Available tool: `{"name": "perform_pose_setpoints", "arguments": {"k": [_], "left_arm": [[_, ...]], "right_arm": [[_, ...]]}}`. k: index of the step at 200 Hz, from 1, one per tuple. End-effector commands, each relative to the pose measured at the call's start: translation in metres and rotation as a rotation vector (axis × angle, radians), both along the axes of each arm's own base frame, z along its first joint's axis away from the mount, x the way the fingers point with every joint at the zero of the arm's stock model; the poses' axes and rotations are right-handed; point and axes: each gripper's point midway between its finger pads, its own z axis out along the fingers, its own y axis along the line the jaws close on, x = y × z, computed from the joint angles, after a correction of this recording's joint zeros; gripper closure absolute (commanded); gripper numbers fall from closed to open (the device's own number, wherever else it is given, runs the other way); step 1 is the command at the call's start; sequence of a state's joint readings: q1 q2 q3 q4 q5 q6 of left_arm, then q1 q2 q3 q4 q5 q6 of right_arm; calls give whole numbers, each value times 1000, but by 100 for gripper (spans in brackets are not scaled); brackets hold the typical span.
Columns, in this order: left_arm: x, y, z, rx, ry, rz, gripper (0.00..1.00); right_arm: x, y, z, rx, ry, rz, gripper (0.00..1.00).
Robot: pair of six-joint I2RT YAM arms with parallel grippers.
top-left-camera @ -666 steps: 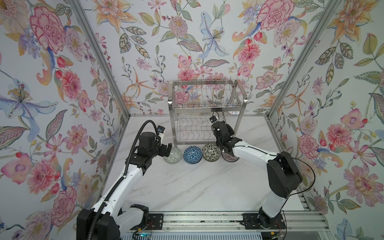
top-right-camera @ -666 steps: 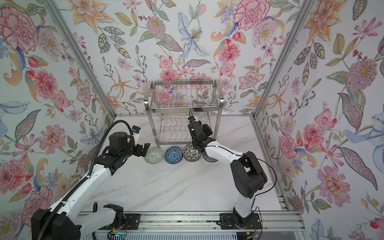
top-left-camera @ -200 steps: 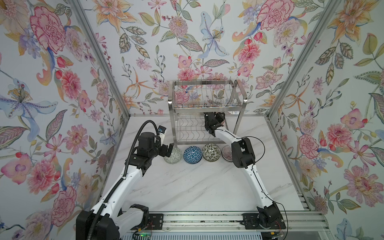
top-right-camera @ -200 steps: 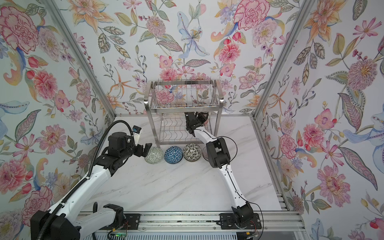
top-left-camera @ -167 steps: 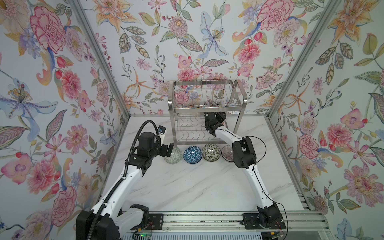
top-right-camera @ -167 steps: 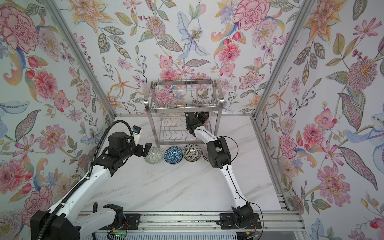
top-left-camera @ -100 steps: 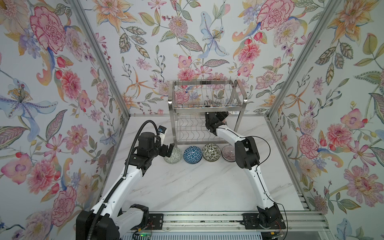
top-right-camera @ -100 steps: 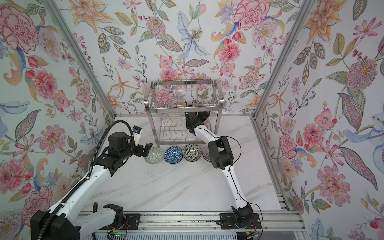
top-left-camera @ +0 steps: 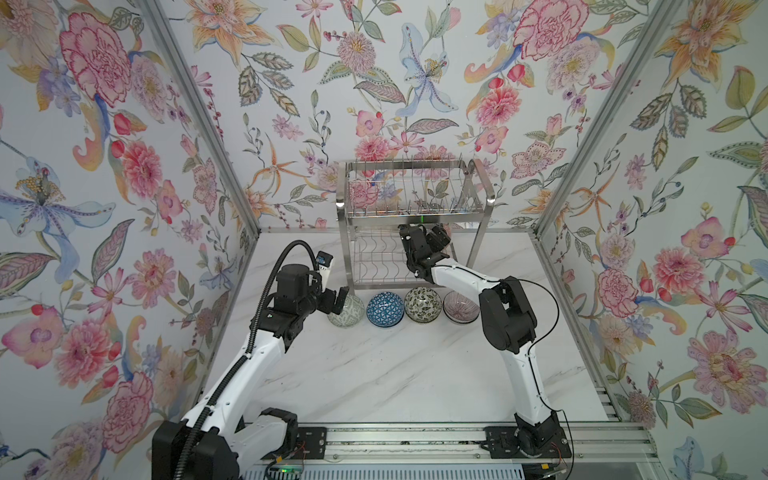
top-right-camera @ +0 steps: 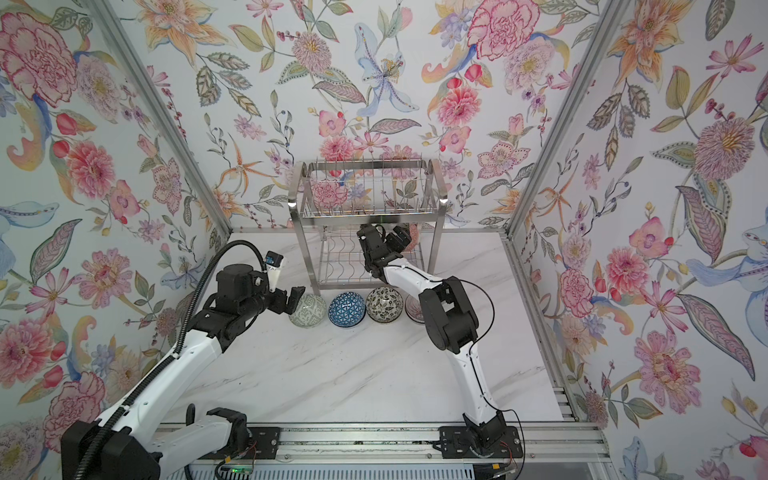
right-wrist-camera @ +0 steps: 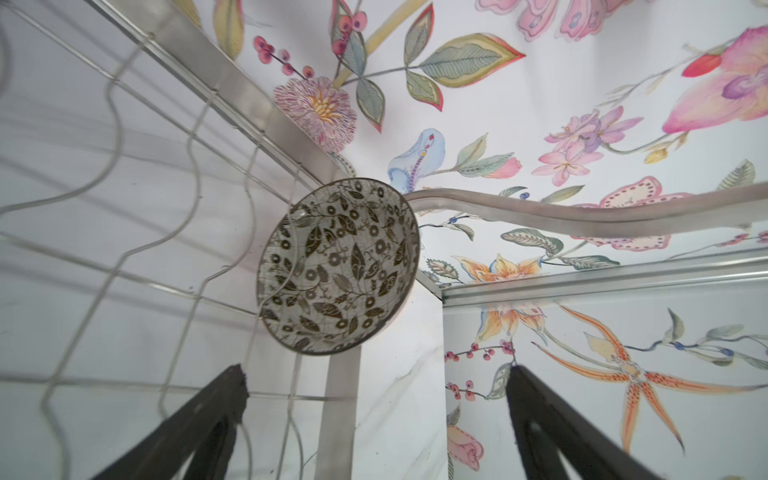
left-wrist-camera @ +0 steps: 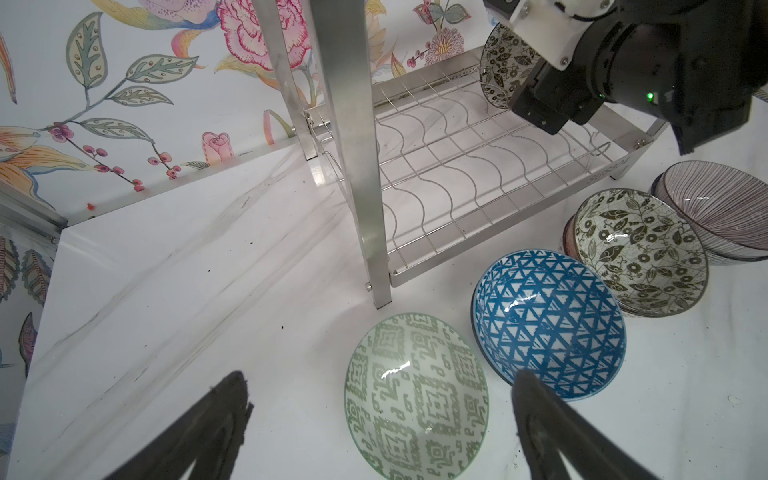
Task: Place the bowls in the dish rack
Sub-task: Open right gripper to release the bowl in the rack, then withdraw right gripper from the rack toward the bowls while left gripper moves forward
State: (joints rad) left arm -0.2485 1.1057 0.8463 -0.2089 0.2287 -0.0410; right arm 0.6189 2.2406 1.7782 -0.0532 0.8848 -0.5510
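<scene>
The steel dish rack [top-left-camera: 415, 163] [top-right-camera: 365, 163] stands at the back of the table. A black-and-cream leaf bowl [right-wrist-camera: 338, 270] [left-wrist-camera: 496, 70] leans on edge in its lower tier, at the far right corner. My right gripper [top-left-camera: 434, 237] [top-right-camera: 392, 237] [right-wrist-camera: 374, 395] is open just short of that bowl, not touching it. In front of the rack sit a green-patterned bowl [top-left-camera: 346, 311] [left-wrist-camera: 415, 399], a blue triangle bowl [top-left-camera: 385, 308] [left-wrist-camera: 548, 324], another leaf bowl [top-left-camera: 422, 304] [left-wrist-camera: 640, 249] and a purple striped bowl [top-left-camera: 460, 307] [left-wrist-camera: 719, 208]. My left gripper [top-left-camera: 337, 300] [top-right-camera: 292, 303] [left-wrist-camera: 380, 399] is open beside the green one.
The rack's flat front leg [left-wrist-camera: 365, 166] stands just behind the green bowl. The upper tier's prongs [top-left-camera: 415, 199] hang right above my right gripper. The leaf and striped bowls on the table rest on other bowls beneath them. Floral walls close in three sides.
My right gripper carried a leaf bowl from the table row into the rack's lower tier, then opened and let it go there. The left arm has not moved.
</scene>
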Motion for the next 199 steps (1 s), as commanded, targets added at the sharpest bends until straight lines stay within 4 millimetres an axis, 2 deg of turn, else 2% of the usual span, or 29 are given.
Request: {"name": "perform_pose_setpoints", "arguments": {"k": [1, 14, 16, 19, 63, 107, 136, 174, 179, 199], "left_arm": [[-2, 4, -3, 4, 15, 14, 1], [-2, 4, -2, 5, 12, 15, 1], [-3, 4, -3, 5, 14, 13, 1], [-3, 3, -3, 6, 14, 10, 1], [-9, -1, -3, 100, 27, 6, 1], [-17, -22, 6, 114, 26, -27, 1], [-21, -42, -2, 100, 45, -48, 1], [-14, -60, -21, -60, 49, -22, 1], [-13, -62, -22, -80, 43, -20, 1], [-9, -69, -33, -132, 39, -20, 1]], "right_arm": [[-17, 11, 20, 119, -17, 36, 1], [-24, 9, 24, 140, -15, 41, 1], [-32, 21, 24, 143, -11, 67, 1], [-36, 23, 24, 146, -8, 74, 1], [-80, 24, 22, 257, 55, 164, 1], [-130, 21, 22, 407, 102, 247, 1], [-156, 9, 27, 506, 119, 269, 1], [-188, -19, 35, 724, 122, 270, 1], [-187, -33, 37, 761, 111, 242, 1], [-199, -50, 46, 870, 96, 228, 1]]}}
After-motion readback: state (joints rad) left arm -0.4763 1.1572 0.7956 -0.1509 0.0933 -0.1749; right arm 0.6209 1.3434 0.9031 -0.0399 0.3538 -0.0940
